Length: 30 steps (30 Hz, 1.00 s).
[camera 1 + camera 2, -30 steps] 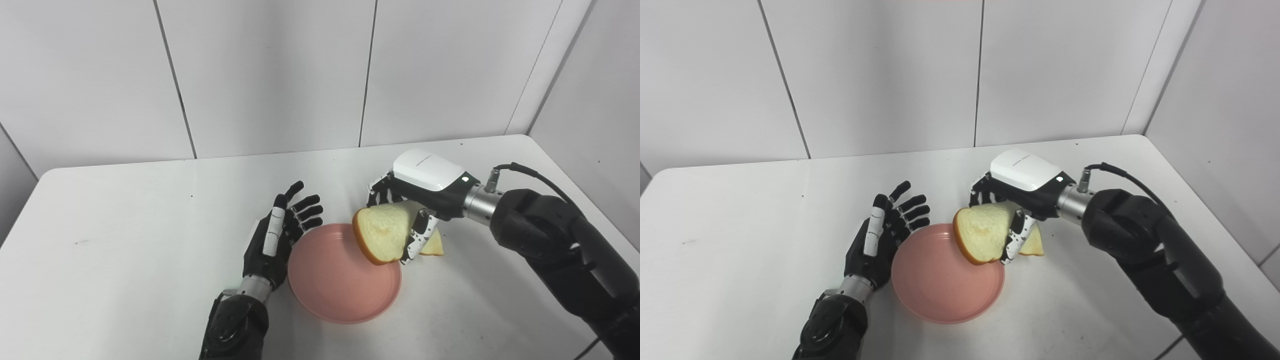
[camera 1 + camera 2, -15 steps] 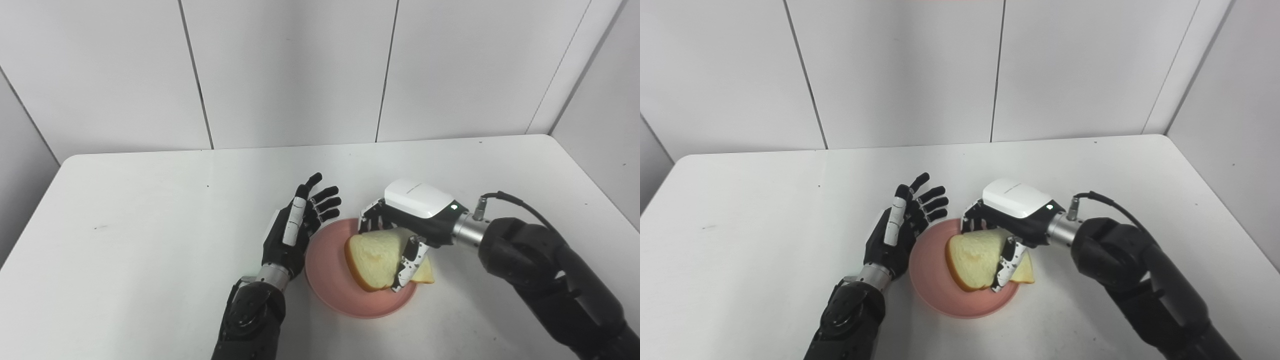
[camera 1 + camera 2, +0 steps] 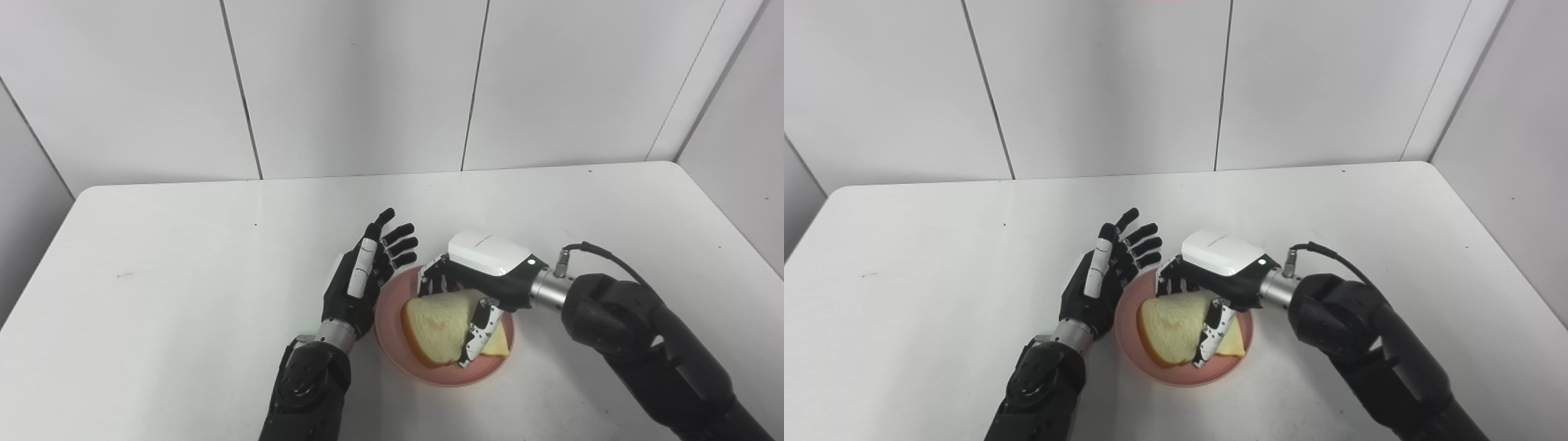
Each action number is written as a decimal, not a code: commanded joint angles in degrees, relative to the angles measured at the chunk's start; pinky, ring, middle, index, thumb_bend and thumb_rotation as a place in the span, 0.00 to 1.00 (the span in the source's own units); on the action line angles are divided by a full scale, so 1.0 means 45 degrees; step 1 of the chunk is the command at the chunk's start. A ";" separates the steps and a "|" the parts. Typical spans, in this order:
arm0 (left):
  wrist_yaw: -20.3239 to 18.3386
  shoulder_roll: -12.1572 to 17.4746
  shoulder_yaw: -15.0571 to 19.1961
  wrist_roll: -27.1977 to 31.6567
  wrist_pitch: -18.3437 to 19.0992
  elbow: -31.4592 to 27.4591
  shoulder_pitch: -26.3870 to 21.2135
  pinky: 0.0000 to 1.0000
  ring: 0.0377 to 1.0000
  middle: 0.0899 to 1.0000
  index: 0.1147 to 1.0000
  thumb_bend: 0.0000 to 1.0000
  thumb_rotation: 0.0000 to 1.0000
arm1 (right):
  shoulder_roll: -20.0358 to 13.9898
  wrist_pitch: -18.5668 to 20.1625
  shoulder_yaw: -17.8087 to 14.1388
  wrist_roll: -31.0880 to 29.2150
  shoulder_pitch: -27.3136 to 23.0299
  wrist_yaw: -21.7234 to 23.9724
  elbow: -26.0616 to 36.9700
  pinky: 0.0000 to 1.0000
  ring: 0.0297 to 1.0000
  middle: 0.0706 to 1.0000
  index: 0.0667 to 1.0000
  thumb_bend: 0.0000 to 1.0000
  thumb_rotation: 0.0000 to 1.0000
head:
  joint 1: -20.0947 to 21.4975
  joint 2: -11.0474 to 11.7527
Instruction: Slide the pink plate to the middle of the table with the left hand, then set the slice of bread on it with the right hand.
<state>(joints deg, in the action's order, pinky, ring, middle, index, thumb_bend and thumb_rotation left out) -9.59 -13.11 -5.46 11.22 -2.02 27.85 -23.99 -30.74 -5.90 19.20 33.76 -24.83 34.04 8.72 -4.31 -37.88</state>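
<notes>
Bread slice lies over the pink plate near the middle of the white table, gripped by the right hand, whose fingers curl down across the crumb toward the crust edge. The left hand stands on edge just beside the plate's left rim, fingers spread apart and holding nothing. A line of small grey writing runs along the white shell on the back of the right hand, too small to read.
</notes>
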 commanded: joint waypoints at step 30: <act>0.0296 -0.0341 -0.0019 -0.0160 0.0639 0.0459 0.0728 0.75 0.75 0.74 0.87 0.90 0.81 | -0.0076 0.0278 -0.0517 0.0816 -0.0441 -0.0192 0.0662 0.93 0.95 0.91 0.74 1.00 0.42 | 0.0108 0.0028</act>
<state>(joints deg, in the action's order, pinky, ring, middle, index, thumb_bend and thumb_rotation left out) -9.59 -13.11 -5.49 11.18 -2.00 27.79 -23.75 -30.25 -5.83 18.05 37.38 -24.75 33.21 9.36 -3.78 -37.79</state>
